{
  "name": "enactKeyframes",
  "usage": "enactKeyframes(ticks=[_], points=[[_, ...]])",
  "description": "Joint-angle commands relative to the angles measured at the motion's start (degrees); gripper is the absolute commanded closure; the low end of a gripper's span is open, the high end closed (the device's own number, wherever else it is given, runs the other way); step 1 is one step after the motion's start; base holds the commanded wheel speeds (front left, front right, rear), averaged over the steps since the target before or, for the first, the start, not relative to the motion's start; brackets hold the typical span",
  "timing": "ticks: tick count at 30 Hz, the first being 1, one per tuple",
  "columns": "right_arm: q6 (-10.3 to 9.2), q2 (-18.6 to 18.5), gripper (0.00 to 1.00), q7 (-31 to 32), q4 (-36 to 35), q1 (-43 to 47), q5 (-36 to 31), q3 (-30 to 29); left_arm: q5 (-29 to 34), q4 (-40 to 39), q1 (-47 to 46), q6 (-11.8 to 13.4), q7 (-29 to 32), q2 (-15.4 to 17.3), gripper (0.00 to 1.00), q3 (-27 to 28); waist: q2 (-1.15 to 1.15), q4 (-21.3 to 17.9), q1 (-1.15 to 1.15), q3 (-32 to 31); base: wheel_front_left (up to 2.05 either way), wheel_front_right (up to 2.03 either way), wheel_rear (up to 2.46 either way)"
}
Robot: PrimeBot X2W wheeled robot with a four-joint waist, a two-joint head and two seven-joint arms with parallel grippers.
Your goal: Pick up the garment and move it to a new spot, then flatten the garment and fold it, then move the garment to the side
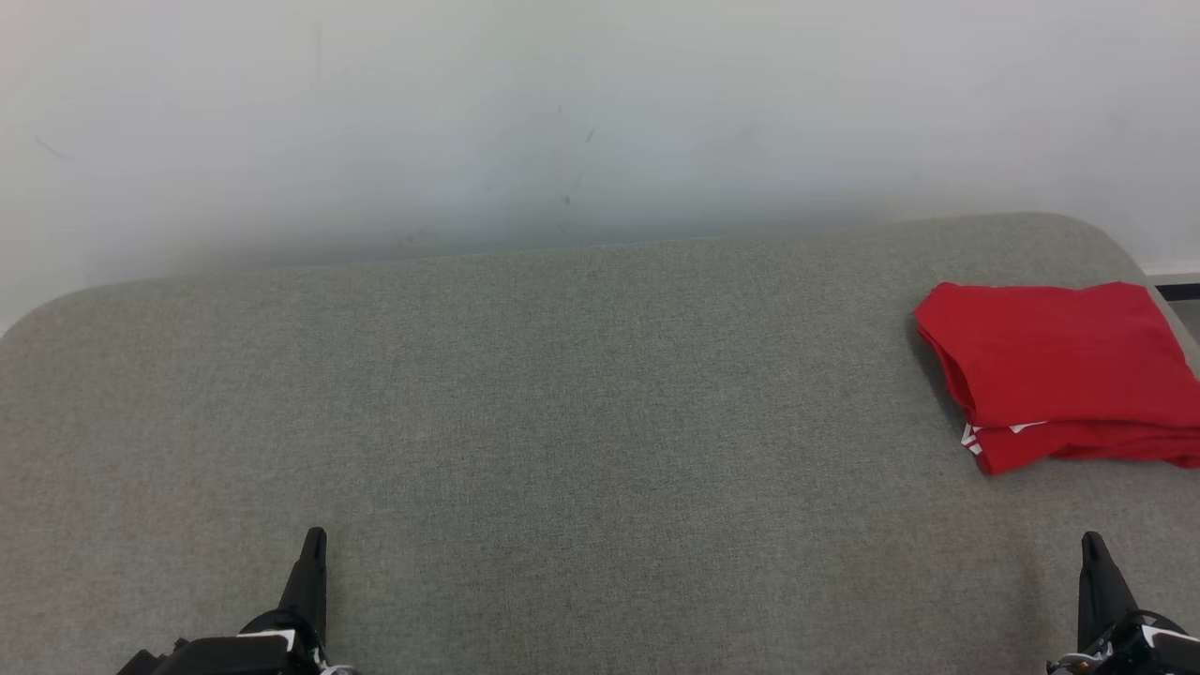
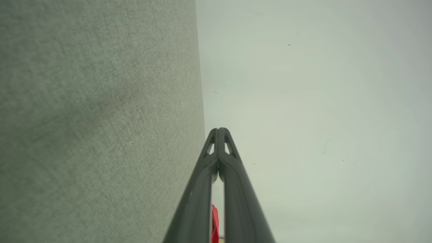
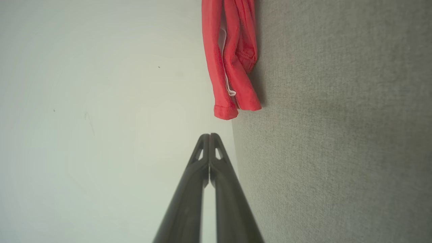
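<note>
Two pincers are seen low at the near edge, left pincer (image 1: pixel 315 537) and right pincer (image 1: pixel 1090 541), each pressed fully closed and empty, fingers pointed forward over the grey counter (image 1: pixel 562 422). One red garment (image 1: pixel 1055 366) is laid folded at the counter's far right, ahead of the right pincer.

Wide free surface (image 1: pixel 562 394) left of garment (image 1: pixel 1059 366)

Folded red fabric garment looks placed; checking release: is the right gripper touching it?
Apart. The right wrist view shows a clear gap between the right gripper and the folded red fabric garment.
</note>
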Motion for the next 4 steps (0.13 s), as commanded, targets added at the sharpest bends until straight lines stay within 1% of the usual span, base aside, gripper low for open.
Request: enactKeyframes(ticks=[1,4], points=[[0.02,0.0,1.0,0.0,0.1,0.2,0.1,0.0,-0.2,0.1,-0.3,-0.2,0.0,0.0,1.0,0.1,0.0,0.0,0.0,0.0,0.0,0.0,0.0],[0.02,0.0,1.0,0.0,0.1,0.2,0.1,0.0,-0.2,0.1,-0.3,-0.2,0.0,0.0,1.0,0.1,0.0,0.0,0.0,0.0,0.0,0.0,0.0]])
